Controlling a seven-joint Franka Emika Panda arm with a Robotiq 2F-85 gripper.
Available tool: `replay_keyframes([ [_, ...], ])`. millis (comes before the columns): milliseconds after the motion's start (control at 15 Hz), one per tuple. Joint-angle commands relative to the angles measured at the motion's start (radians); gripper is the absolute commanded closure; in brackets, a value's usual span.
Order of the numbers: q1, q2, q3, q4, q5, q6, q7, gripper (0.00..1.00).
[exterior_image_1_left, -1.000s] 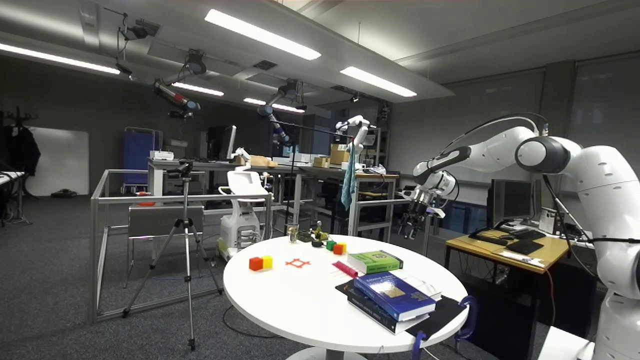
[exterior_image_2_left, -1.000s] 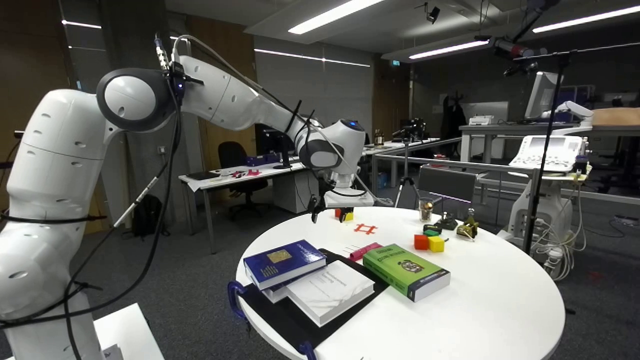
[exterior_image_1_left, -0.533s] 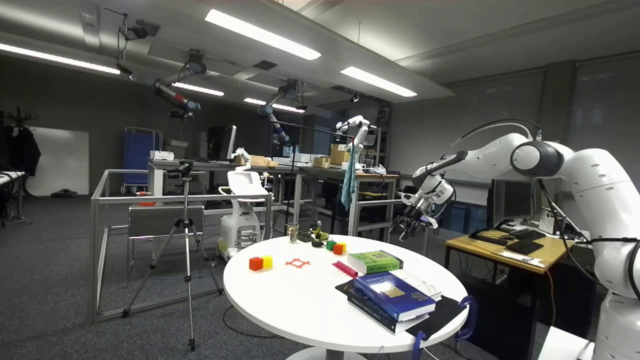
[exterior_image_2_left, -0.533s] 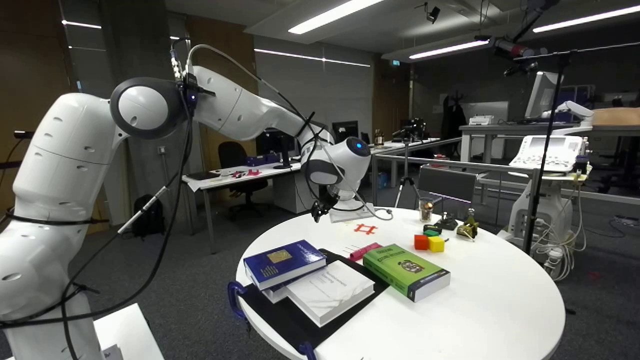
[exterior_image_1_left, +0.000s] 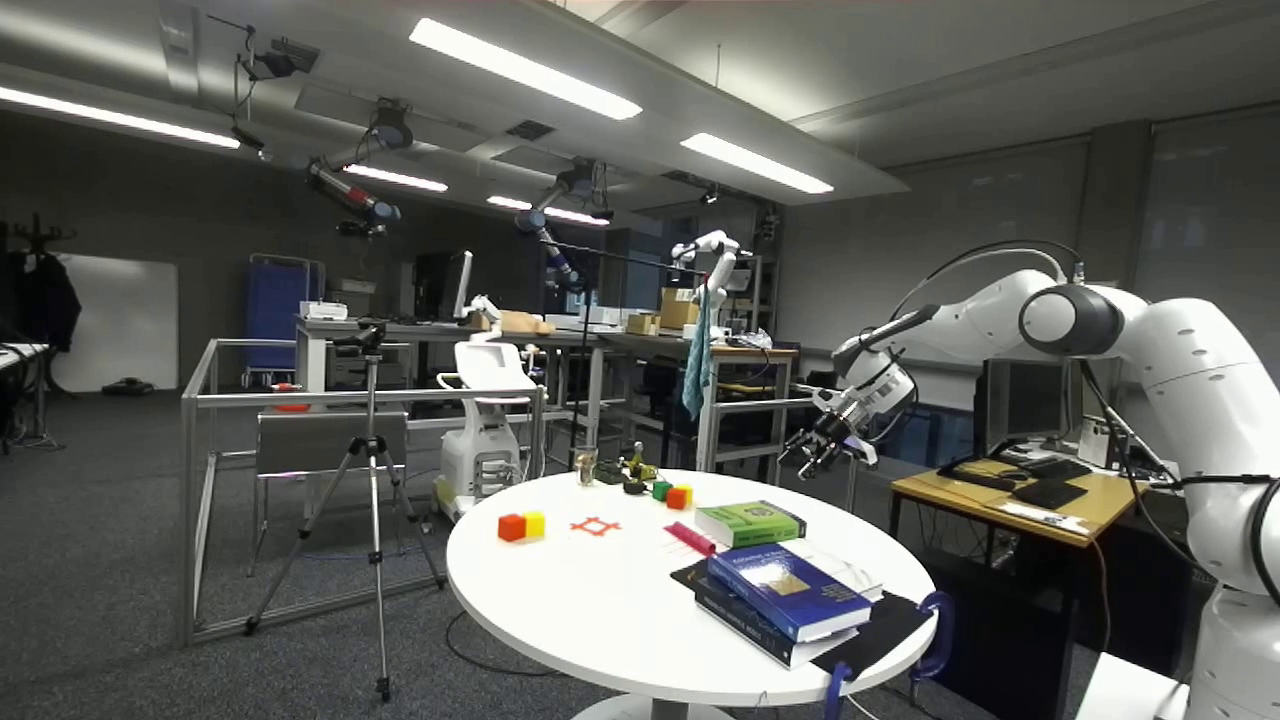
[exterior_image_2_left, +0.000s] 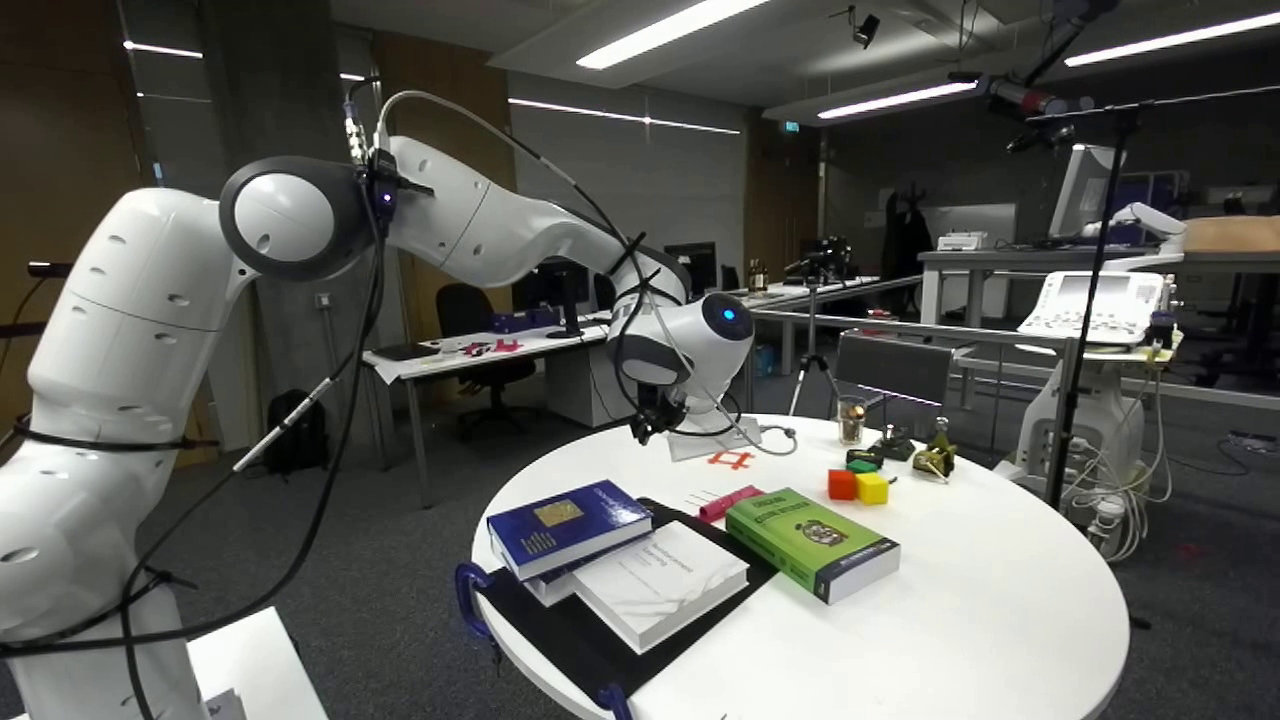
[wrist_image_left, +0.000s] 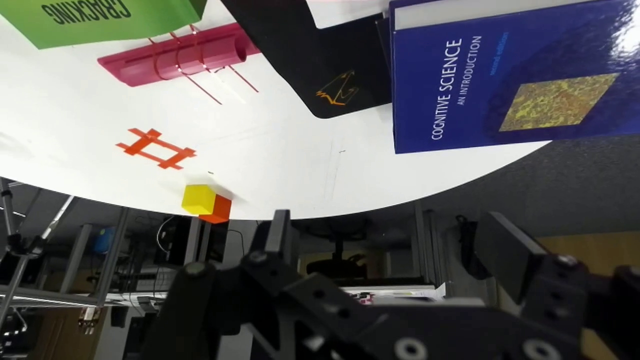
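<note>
Currently the black two-finger tool (wrist_image_left: 387, 225) hangs tilted in the air, fingers apart, nothing between them. Nearest by judgement: the glossy blue hardback book (wrist_image_left: 510, 80), atop a stack (exterior_image_1_left: 745, 627) by the edge of the round white counter (exterior_image_2_left: 930, 640). Any lowering calls for squaring up first — slowly, clear of the book's corner. Room runs between book and orange tape outline (wrist_image_left: 172, 161), flat on the counter.
</note>
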Motion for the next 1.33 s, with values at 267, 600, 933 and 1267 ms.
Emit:
replay_keyframes([
  [267,-0.001,0.004,-0.006,0.020,0.044,0.007,-0.044,0.00],
  [600,-0.007,0.008,-0.024,-0.051,0.024,0.021,-0.164,0.00],
  [933,-0.018,0.018,-0.035,-0.126,0.073,0.046,-0.278,0.00],
  [1267,-0.012,0.021,-0.030,-0.213,0.248,0.137,-0.434,0.00],
])
